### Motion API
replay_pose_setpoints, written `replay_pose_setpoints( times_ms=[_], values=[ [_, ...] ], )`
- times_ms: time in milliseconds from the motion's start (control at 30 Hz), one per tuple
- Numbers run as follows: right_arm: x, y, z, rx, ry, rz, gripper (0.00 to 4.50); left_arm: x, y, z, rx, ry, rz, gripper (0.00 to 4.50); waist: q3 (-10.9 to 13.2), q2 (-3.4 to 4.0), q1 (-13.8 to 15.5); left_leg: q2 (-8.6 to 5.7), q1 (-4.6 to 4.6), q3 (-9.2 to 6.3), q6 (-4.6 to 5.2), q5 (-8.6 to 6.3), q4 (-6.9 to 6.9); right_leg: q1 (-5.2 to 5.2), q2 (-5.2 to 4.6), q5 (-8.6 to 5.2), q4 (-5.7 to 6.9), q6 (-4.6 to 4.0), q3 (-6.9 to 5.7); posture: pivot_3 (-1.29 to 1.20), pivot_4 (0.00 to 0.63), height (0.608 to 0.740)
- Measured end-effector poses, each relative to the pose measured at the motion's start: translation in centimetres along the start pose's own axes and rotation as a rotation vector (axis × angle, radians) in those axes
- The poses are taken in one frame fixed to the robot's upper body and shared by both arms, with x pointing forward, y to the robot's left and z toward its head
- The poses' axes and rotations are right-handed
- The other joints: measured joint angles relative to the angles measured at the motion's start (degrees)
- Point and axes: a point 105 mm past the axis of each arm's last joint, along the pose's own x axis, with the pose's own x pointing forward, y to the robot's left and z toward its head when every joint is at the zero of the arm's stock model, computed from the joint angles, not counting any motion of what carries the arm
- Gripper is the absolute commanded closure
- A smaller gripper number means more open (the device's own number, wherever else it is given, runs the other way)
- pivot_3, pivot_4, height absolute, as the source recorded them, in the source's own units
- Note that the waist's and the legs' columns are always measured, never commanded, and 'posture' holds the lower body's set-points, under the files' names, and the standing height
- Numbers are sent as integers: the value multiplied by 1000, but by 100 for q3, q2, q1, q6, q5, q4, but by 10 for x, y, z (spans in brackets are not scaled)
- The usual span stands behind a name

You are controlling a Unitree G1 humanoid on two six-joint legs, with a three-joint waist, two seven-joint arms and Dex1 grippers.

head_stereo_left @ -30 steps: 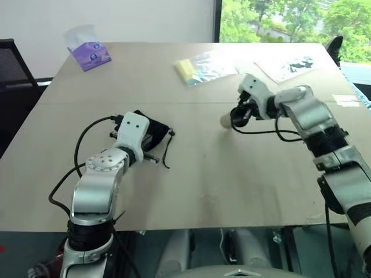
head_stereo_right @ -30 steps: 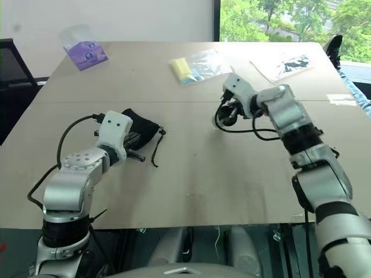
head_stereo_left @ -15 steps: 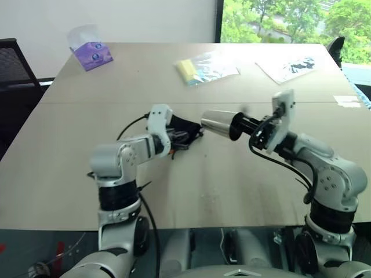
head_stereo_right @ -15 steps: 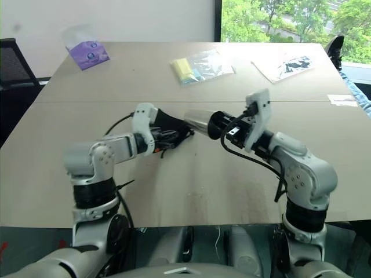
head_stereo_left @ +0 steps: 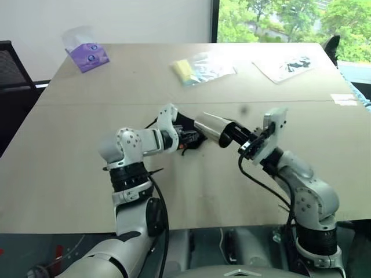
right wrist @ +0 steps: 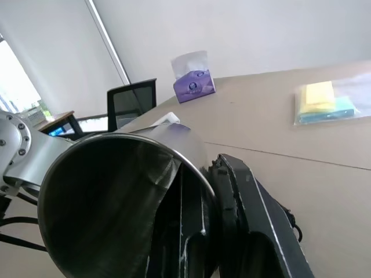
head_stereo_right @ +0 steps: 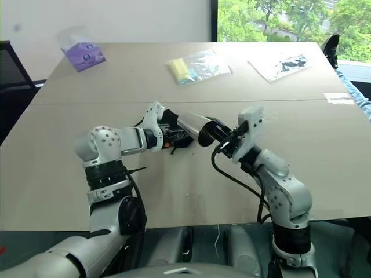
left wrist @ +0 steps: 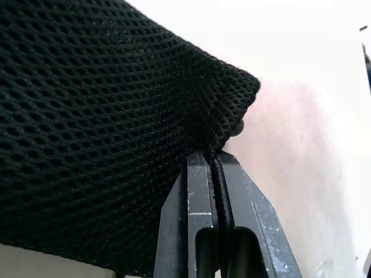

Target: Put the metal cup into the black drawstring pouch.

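Above the middle of the table, the metal cup (head_stereo_left: 210, 125) is held on its side by my right gripper (head_stereo_left: 228, 135), which is shut on its rim. In the right wrist view one finger (right wrist: 246, 202) lies outside the cup (right wrist: 110, 202) and the other inside its open mouth. The cup's closed end points at the black drawstring pouch (head_stereo_left: 190, 138), right beside it. My left gripper (left wrist: 213, 159) is shut on an edge of the pouch (left wrist: 104, 110), holding it off the table. Whether cup and pouch touch I cannot tell.
A purple tissue pack (head_stereo_left: 87, 55) stands at the far left of the table (head_stereo_left: 69, 174). A clear bag with yellow and blue items (head_stereo_left: 200, 66) and another plastic packet (head_stereo_left: 287, 65) lie at the back. A black chair (head_stereo_left: 10, 72) stands beside the table's left edge.
Both arms swung in to the middle. The left gripper lifted the pouch from the table's left. The right brought the cup from just right of the table's middle until it meets the pouch.
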Motion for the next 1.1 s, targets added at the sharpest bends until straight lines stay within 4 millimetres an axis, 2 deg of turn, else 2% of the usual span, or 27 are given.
replay_pose_setpoints(
  times_ms=[100, 267, 433, 533, 767, 1000, 1100],
  values=[
    [-2, -3, -11, -29, -17, -9, 4411, 3, 0, -3, -23, 12, -3, 4500, 0, 0, -10, 0, 0, 4, -1, 0, 1, -1, -3, 0, 0, 1, 4, 0, 150, 740],
    [1, -4, -17, -96, -33, 2, 4411, 4, 3, -5, -56, 26, -12, 4500, 0, 0, -20, 3, 4, 0, -5, 2, -2, -1, -4, 0, 3, 0, 3, 0, 150, 740],
    [7, -9, -30, -99, -32, -5, 4411, 1, 1, -1, -45, 22, -35, 4500, 0, 0, -22, 2, 4, 2, -6, 3, -1, 0, -10, 0, 2, 0, 5, 0, 150, 740],
    [14, -19, -42, -29, -44, -59, 4411, -5, -2, 4, -32, 12, -64, 4500, 1, 0, -23, 4, 4, 0, -8, 4, -2, -1, -13, 0, 3, 0, 4, 0, 150, 740],
    [0, -56, -43, 56, -122, -212, 4411, -21, 5, 12, -3, -7, -69, 4500, 1, -1, -20, 3, 4, -1, -9, 4, -2, -1, -17, 1, 1, 0, 7, 0, 150, 740],
    [15, -40, -64, 94, -82, -114, 4411, -17, -1, 5, -17, 3, -83, 4500, 1, -1, -34, 3, 5, 1, -9, 4, -3, -1, -17, 1, 2, 0, 15, 0, 150, 740],
    [19, -35, -68, 76, -76, -88, 4411, -16, 5, -1, -45, 8, -62, 4500, 1, -1, -31, 3, 5, 0, -9, 4, -3, -1, -18, 1, 2, 0, 19, 0, 150, 740]
  ],
)
